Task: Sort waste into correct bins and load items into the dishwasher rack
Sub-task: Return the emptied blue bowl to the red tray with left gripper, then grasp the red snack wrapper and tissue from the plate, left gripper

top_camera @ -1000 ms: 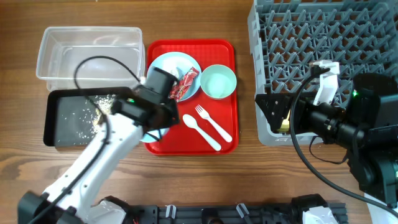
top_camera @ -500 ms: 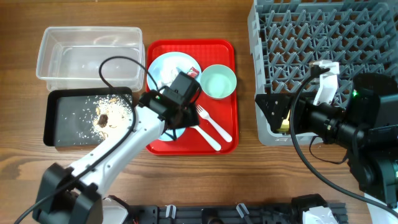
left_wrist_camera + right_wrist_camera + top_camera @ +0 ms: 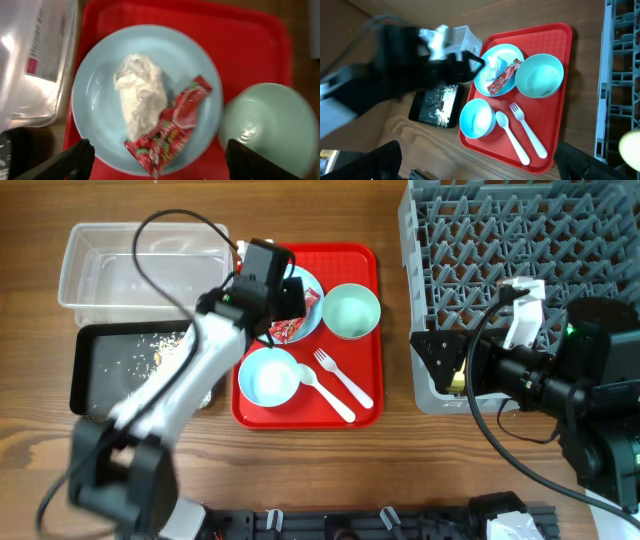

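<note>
Wrapper (image 3: 172, 122) and tissue (image 3: 140, 95) lie touching on the blue plate (image 3: 100, 65), in the red tray's (image 3: 360, 410) far-left corner, toward the far edge of the surface. The left claw (image 3: 159, 155) hovers above them, fingers wide apart and empty. The right claw (image 3: 477, 152), also spread, hangs beside the rack (image 3: 480, 240) near the right edge. Waste-sorting looks to be in hand. The next move is probably to descend, pinch the wrapper and carry it to the clear tub (image 3: 100, 270).

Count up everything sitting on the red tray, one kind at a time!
Bowls: 2
Plate: 1
Fork: 1
Spoon: 1
Tissue: 1
Wrapper: 1
Total: 7
</note>
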Motion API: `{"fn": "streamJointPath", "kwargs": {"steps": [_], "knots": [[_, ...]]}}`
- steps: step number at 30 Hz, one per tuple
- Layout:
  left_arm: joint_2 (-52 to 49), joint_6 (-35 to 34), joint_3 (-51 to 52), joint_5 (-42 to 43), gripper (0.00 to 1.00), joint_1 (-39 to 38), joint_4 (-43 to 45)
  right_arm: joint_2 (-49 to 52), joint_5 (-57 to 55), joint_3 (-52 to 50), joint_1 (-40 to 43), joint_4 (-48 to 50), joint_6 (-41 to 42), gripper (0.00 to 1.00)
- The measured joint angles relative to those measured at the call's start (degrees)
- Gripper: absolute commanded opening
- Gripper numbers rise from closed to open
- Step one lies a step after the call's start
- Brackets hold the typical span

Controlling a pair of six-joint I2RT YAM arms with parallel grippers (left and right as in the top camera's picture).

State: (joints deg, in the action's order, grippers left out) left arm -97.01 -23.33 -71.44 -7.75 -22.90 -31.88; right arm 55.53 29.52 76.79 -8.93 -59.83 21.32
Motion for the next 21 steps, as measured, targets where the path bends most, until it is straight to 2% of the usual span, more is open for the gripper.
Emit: {"fn": "streamJointPath", "kwargs": {"steps": [2, 4, 5, 9, 11, 12, 17, 21], "knots": [[-4.2, 0.5, 0.0, 0.7, 0.82, 1.0, 1.1, 0.2, 0.0, 0.0, 0.0, -0.1, 0.0, 1.00], [-7.8, 0.8, 0.0, 1.2, 0.73, 1.6, 2.3, 0.5, 0.0, 0.0, 0.0, -0.2, 0.0, 1.00], [-9.3, 0.9, 0.0, 1.6, 0.64, 1.7, 3.2, 0.8, 0.0, 0.0, 0.0, -0.3, 0.0, 1.00], [-12.2, 1.5, 0.0, 2.1, 0.36, 1.7, 5.9, 2.1, 0.0, 0.0, 0.0, -0.5, 0.0, 1.00], [-13.1, 2.1, 0.0, 2.2, 0.13, 1.7, 6.4, 2.8, 0.0, -0.1, 0.0, -0.6, 0.0, 1.00], [-13.4, 2.0, 0.0, 2.3, 0.04, 1.7, 6.4, 3.1, 0.0, -0.1, 0.0, -0.6, 0.0, 1.00], [-13.6, 2.1, 0.0, 2.3, 0.04, 1.7, 4.9, 3.4, 0.0, -0.2, 0.0, -0.6, 0.0, 1.00], [-11.6, 2.1, -0.1, 2.6, 0.04, 2.4, -0.1, 2.8, 0.0, -0.2, 0.0, -0.6, 0.0, 1.00]]}}
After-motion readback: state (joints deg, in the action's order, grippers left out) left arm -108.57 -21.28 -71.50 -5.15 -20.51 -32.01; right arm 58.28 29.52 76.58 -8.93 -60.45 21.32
